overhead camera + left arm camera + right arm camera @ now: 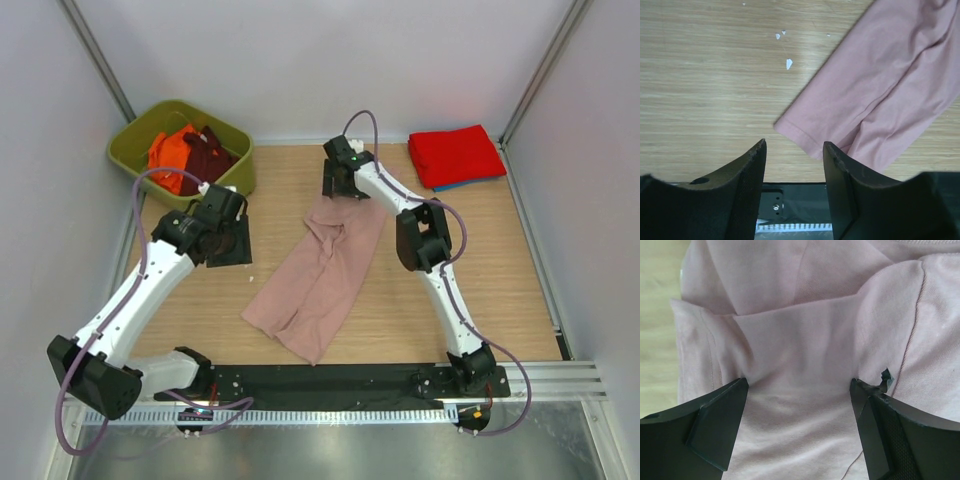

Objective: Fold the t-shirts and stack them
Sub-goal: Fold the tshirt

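A dusty-pink t-shirt [320, 270] lies rumpled and stretched diagonally across the middle of the table. My right gripper [345, 185] is open and pressed down on its far end; its fingers [720, 415] straddle a fold of pink cloth [800, 360]. My left gripper [228, 240] is open and empty above bare wood, left of the shirt; the shirt's hem corner [805, 137] lies just beyond its fingertips [757, 160]. A folded red t-shirt [456, 154] lies on a blue one [452, 186] at the far right. Orange [170, 152] and maroon [210, 155] shirts sit in a bin.
The olive-green bin [135, 140] stands at the far left corner. White walls and metal posts enclose the table. A black mounting strip [330, 380] runs along the near edge. Small white flecks [788, 63] lie on the wood.
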You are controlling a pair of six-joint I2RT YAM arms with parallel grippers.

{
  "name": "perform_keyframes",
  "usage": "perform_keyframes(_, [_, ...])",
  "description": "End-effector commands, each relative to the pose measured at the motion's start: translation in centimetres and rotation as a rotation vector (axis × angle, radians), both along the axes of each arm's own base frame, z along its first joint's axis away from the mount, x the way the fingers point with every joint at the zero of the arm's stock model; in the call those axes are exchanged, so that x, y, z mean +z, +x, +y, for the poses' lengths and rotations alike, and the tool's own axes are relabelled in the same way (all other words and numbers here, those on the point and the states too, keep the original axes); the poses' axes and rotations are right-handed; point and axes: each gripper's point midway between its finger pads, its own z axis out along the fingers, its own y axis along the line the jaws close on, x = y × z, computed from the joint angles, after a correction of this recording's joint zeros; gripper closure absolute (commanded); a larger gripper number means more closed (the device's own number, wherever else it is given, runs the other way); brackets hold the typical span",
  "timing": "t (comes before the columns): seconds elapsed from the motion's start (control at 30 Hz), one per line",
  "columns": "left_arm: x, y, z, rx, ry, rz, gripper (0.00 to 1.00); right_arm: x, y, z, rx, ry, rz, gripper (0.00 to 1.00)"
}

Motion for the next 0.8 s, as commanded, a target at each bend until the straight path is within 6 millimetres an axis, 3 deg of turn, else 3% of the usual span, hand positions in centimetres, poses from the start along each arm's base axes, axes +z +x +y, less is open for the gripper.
perform_keyframes(0.0, [-0.1, 0.1, -1.0, 0.053, -0.084, -0.004, 0.48, -5.8, 0.5, 0.6, 0.087, -0.027, 0.088, 0.09])
perform_keyframes(0.1, [-1.1, -0.4, -2.4, 0.041, -0.148, 0.048, 0.44, -6.7, 2.2, 0.6, 0.124, -0.074, 0.058, 0.09])
perform_keyframes(0.2, [-2.2, -0.7, -3.8, 0.022, -0.197, 0.096, 0.41, -6.2, 3.5, 0.5, 0.136, -0.072, 0.014, 0.09])
perform_keyframes(0.23, [-3.1, -0.9, -4.0, 0.011, -0.189, 0.117, 0.40, -4.5, 4.5, 0.9, 0.151, -0.059, -0.040, 0.09])
perform_keyframes(0.3, [-3.8, -0.8, -4.4, -0.004, -0.181, 0.127, 0.39, -3.5, 5.1, 0.9, 0.161, -0.053, -0.067, 0.09])
perform_keyframes(0.4, [-5.4, -0.6, -6.0, -0.042, -0.191, 0.169, 0.41, 0.6, 6.1, 1.7, 0.174, -0.006, -0.131, 0.08])
perform_keyframes(0.43, [-5.5, -0.2, -6.6, -0.050, -0.204, 0.164, 0.42, 2.6, 6.5, 1.8, 0.171, 0.009, -0.164, 0.07])
perform_keyframes(0.47, [-6.1, -0.1, -7.4, -0.065, -0.200, 0.179, 0.43, 6.0, 6.7, 1.9, 0.157, 0.039, -0.213, 0.05])
perform_keyframes(0.53, [-6.4, 0.5, -8.3, -0.079, -0.201, 0.163, 0.45, 8.6, 6.2, 2.1, 0.149, 0.074, -0.234, 0.04])
perform_keyframes(0.57, [-6.9, 0.8, -8.8, -0.085, -0.194, 0.174, 0.45, 12.1, 5.8, 2.0, 0.135, 0.105, -0.272, 0.04])
perform_keyframes(0.7, [-9.2, 1.1, -9.5, -0.082, -0.171, 0.200, 0.51, 15.5, 1.9, 0.7, 0.089, 0.135, -0.200, 0.04])
perform_keyframes(0.77, [-10.4, 0.8, -9.2, -0.061, -0.152, 0.227, 0.55, 14.8, -1.1, -0.2, 0.080, 0.117, -0.097, 0.04])
